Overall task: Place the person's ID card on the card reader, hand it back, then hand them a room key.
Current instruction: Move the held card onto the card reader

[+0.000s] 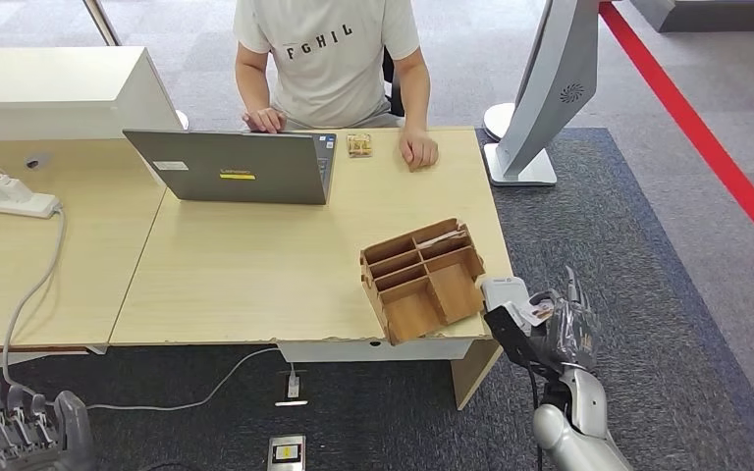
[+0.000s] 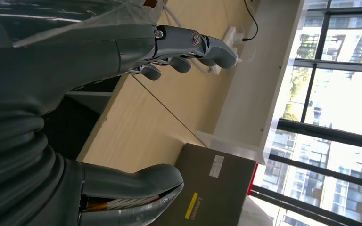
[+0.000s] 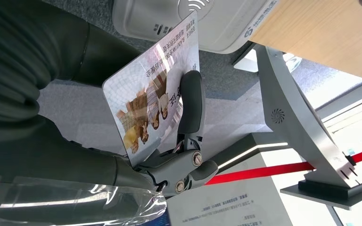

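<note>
My right hand (image 1: 562, 329) hovers just off the table's front right corner and pinches the ID card (image 3: 153, 101), a printed card with small pictures, between thumb and a finger (image 3: 191, 101). The card's edge is close to the white card reader (image 1: 504, 292), (image 3: 169, 19) on that corner; I cannot tell if they touch. Low at the table's near left, my left hand (image 1: 29, 430) hangs with fingers (image 2: 195, 44) spread and nothing in it. The person (image 1: 329, 54) sits at the far side with both hands on the table.
A wooden divided organizer (image 1: 422, 280) sits beside the reader, with white cards in a far slot. An open laptop (image 1: 236, 167) faces the person, and a small brown item (image 1: 358, 145) lies near their hand. A grey kiosk stand (image 1: 535, 98) rises at the right; a power strip (image 1: 5, 196) lies at the left.
</note>
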